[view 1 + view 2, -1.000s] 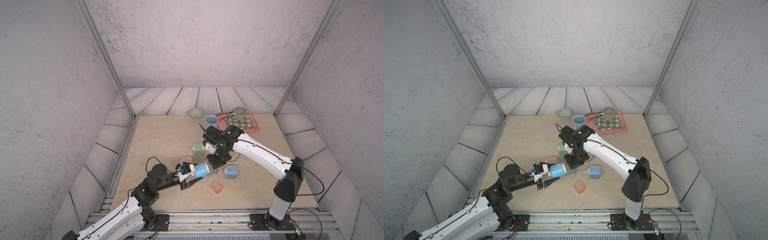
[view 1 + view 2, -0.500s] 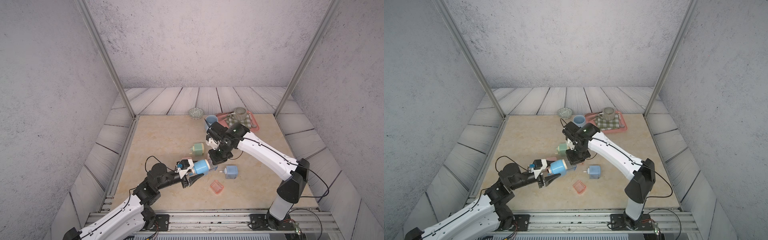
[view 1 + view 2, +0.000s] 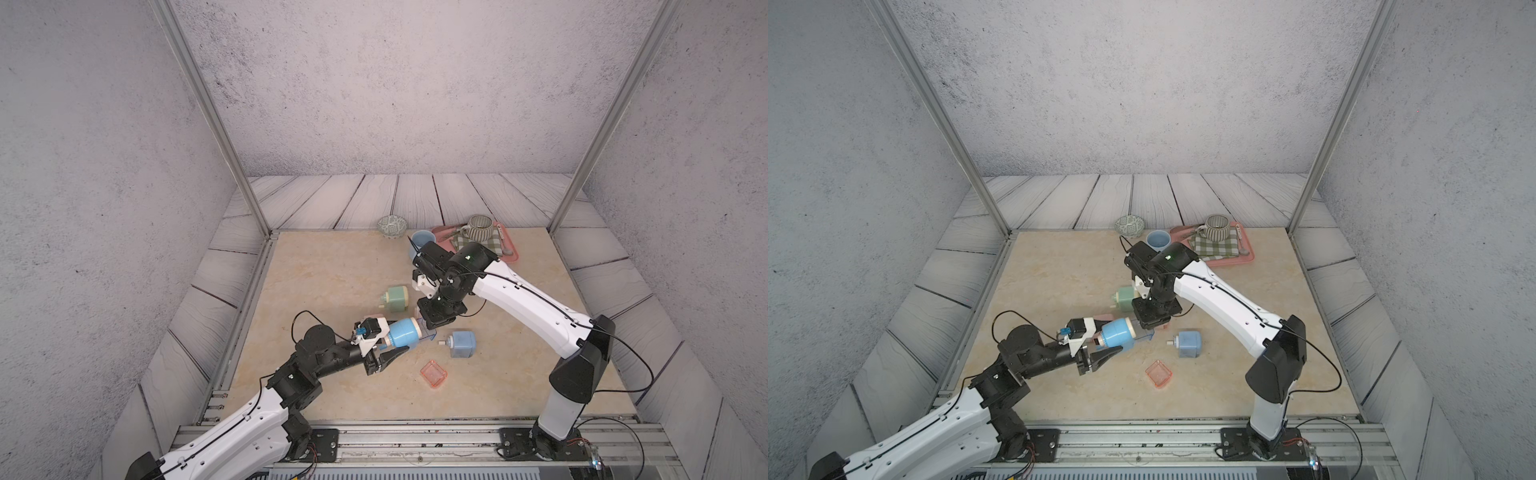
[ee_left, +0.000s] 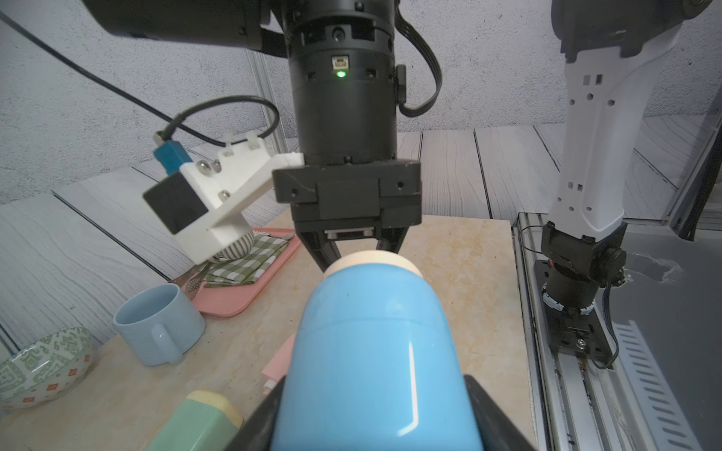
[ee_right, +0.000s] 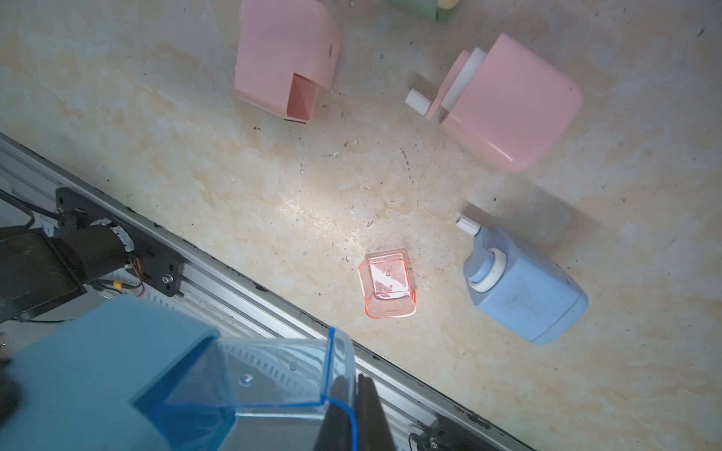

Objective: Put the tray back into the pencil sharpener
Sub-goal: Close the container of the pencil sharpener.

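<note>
**Tray meets sharpener in mid-air, above the worktop.**

My left pincer [image 3: 395, 347] clamps the blue pencil sharpener [image 3: 404, 331] by its sides, clear of the worktop [image 3: 332, 266]. My right pincer [image 5: 353, 394], pressed together, pinches one wall of the clear blue tray [image 5: 281, 367]. The tray's far end sits in the sharpener's slot, but how deep I cannot tell. Only the right wrist view shows that grip. In both top views my right wrist covers most of the tray, and in the left wrist view the sharpener's body hides it wholly. The right wrist view also shows a pink sharpener with an empty slot [image 5: 287, 58] and a second pink sharpener [image 5: 508, 105], both barely visible from above. An orange tray [image 3: 433, 374] and a pale blue sharpener [image 3: 461, 344] lie nearby.
</note>
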Controlling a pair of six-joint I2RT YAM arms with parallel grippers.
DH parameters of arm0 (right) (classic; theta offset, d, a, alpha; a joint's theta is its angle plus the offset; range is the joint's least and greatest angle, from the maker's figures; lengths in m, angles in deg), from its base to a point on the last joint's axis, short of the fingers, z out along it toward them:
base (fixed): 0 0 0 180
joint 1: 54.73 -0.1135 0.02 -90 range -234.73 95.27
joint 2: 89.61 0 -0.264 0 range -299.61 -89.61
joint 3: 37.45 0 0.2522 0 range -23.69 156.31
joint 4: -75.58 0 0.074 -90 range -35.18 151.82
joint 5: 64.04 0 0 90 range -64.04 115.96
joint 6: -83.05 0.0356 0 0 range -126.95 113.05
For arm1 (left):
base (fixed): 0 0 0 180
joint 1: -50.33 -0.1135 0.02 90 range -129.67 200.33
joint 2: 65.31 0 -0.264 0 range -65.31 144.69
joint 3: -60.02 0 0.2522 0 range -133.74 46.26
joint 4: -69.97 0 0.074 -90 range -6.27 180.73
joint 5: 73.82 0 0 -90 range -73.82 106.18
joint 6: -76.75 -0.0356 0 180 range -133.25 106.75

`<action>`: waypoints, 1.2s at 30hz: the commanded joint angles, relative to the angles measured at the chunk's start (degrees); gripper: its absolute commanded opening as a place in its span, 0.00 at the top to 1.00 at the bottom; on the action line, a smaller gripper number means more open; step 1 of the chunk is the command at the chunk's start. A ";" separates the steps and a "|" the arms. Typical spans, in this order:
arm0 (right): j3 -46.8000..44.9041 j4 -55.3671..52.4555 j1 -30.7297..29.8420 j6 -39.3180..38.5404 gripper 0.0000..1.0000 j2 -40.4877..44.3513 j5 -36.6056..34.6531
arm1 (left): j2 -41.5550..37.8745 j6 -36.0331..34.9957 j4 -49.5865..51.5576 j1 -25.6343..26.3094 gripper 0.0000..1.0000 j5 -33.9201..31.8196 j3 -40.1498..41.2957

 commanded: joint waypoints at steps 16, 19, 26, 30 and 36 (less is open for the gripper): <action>3.35 -0.62 -1.04 -3.50 1.00 0.92 15.66 | 5.67 -12.86 -3.09 0.10 1.00 3.91 -7.44; 3.46 -1.46 -0.45 -3.83 1.00 0.53 15.80 | 5.84 -15.69 -0.97 0.15 1.00 4.31 -8.13; 3.50 -0.59 0.70 -3.83 1.00 0.41 17.56 | 6.72 -19.73 -0.31 0.63 1.00 5.37 -8.52; 4.10 -2.49 0.94 -4.10 1.00 -0.65 14.17 | 7.55 -19.89 -0.09 0.88 1.00 4.27 -9.26; 4.25 -7.24 1.74 -3.45 1.00 -1.36 5.02 | 5.86 -17.38 0.50 0.84 1.00 0.30 -8.24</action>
